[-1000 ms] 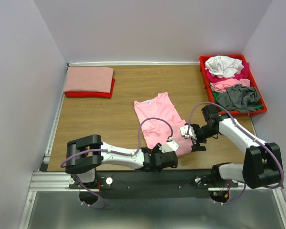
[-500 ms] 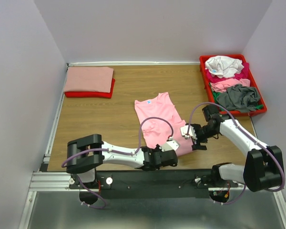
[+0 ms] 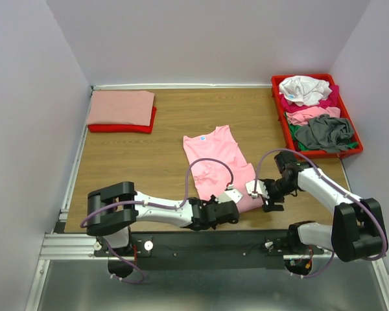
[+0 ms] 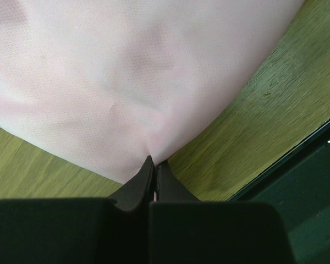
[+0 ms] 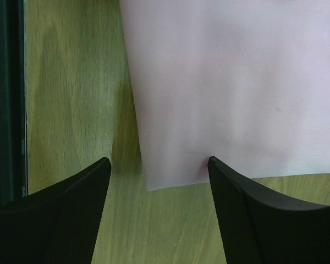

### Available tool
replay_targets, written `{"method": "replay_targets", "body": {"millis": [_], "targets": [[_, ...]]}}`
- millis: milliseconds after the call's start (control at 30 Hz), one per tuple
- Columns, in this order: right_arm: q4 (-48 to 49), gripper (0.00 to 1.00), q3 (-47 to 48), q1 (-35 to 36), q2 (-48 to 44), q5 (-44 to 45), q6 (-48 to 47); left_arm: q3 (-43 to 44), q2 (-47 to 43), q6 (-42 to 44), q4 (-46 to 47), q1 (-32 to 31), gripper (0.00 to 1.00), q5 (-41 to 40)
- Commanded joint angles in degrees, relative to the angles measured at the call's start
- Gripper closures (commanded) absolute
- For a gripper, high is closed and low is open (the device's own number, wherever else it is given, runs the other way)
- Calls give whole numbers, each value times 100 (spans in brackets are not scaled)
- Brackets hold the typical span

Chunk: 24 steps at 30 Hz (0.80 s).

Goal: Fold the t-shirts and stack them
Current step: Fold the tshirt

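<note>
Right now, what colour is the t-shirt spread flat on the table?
The t-shirt is light pink; the top external view shows it best.

Robot lab test cell. Wooden table (image 3: 149,159) boxed by plain pale walls (image 3: 201,39) on three sides. Left arm (image 3: 162,210) and right arm (image 3: 321,184) bolted to metal rail (image 3: 65,246) at near edge. Staged props: red tray (image 3: 301,76) at far right corner, pink shirt (image 3: 214,152) mid-table.

One pink t-shirt (image 3: 217,159), two folded t-shirts (image 3: 120,107), at least four crumpled t-shirts (image 3: 324,129), one tray (image 3: 301,76).
</note>
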Motion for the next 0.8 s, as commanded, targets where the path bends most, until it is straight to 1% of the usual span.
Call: {"method": "replay_targets", "body": {"millis": [0,67,133,267,300,333,367,400,533,633,667,767], "targets": [[432,24,-230,-33,6,315,52,-308,86,29,-287,26,100,435],[633,26,-318,-41,67,350,96,-335,60,46,-226,26,100,461],[766,33,-380,-33,120,368,131,-361,34,46,-173,26,100,496],[1065,54,-529,-33,208,386,158,-484,-2,64,-24,26,100,575],[1118,68,-573,-33,199,386,210,-502,-28,81,3,26,100,593],[1188,80,-600,-33,164,394,228,-554,-37,90,29,26,100,610],[1223,88,-626,-41,138,394,237,-581,-54,99,99,26,100,619],[1241,99,-652,-41,51,386,228,-607,-98,143,143,26,100,645],[1189,100,-644,-33,-82,368,307,-791,-230,257,407,26,100,812],[645,100,-372,-41,-82,184,194,-880,-406,362,591,26,100,1022],[278,100,-180,-41,-91,18,115,-897,-537,398,627,26,100,1128],[-339,100,93,-41,-240,-255,105,-897,-757,477,592,26,100,1304]]}}
